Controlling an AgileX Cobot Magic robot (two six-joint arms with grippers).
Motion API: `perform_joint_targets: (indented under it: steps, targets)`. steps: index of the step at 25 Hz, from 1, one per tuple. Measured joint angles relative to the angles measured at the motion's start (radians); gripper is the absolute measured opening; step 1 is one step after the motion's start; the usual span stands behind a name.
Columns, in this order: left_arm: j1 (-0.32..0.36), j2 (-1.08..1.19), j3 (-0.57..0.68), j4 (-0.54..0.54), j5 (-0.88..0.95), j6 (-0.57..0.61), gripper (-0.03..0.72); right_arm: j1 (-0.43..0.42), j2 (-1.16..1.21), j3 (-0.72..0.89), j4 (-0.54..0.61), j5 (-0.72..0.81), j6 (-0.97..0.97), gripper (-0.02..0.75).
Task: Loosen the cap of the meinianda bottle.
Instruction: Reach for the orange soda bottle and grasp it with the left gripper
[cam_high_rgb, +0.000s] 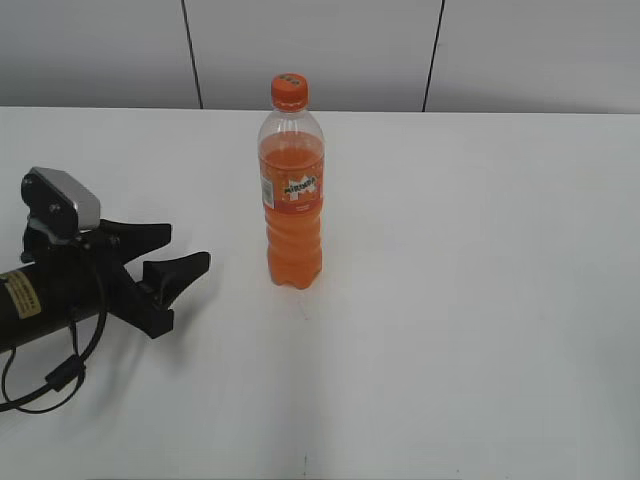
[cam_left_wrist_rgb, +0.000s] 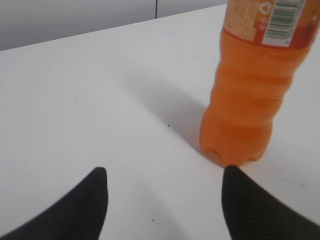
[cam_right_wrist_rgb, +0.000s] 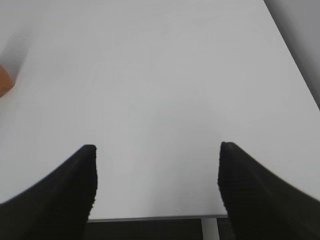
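The meinianda bottle (cam_high_rgb: 292, 190) stands upright at the middle of the white table (cam_high_rgb: 480, 300), full of orange drink, with its orange cap (cam_high_rgb: 289, 91) on top. My left gripper (cam_high_rgb: 188, 246) lies low over the table to the bottle's left, pointing at its base, open and holding nothing. In the left wrist view the bottle (cam_left_wrist_rgb: 250, 100) rises just beyond the right fingertip, apart from the open gripper (cam_left_wrist_rgb: 164, 172); the cap is out of that view. My right gripper (cam_right_wrist_rgb: 157, 147) is open over bare table and does not show in the exterior view.
A grey panelled wall (cam_high_rgb: 320, 50) runs behind the table. In the right wrist view the table's near edge (cam_right_wrist_rgb: 150, 218) lies just under the fingers, and an orange sliver (cam_right_wrist_rgb: 4, 82) shows at the left border.
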Motion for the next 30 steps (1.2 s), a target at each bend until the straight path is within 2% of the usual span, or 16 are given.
perform_joint_targets:
  steps: [3, 14, 16, 20, 25, 30]
  targets:
    - [-0.002, 0.0, -0.043, 0.085, -0.005, 0.002, 0.428, 0.0, 0.0, 0.0, 0.0, 0.0, 0.0, 0.566]
    - [-0.005, 0.001, -0.074, 0.145, -0.006, -0.016, 0.43, 0.0, 0.0, 0.0, 0.0, 0.0, 0.0, 0.566]
    - [-0.005, 0.001, -0.074, 0.151, -0.006, -0.018, 0.469, 0.0, 0.0, 0.0, 0.0, 0.0, 0.0, 0.566]
    - [-0.005, 0.001, -0.074, 0.161, -0.006, -0.019, 0.609, 0.0, 0.0, 0.0, 0.0, 0.0, 0.0, 0.566]
    - [-0.02, 0.001, -0.074, 0.123, -0.006, -0.021, 0.627, 0.0, 0.0, 0.0, 0.0, 0.0, 0.0, 0.566]
    - [-0.055, 0.013, -0.102, 0.072, -0.007, -0.021, 0.599, 0.0, 0.0, 0.0, 0.0, 0.0, 0.0, 0.566]
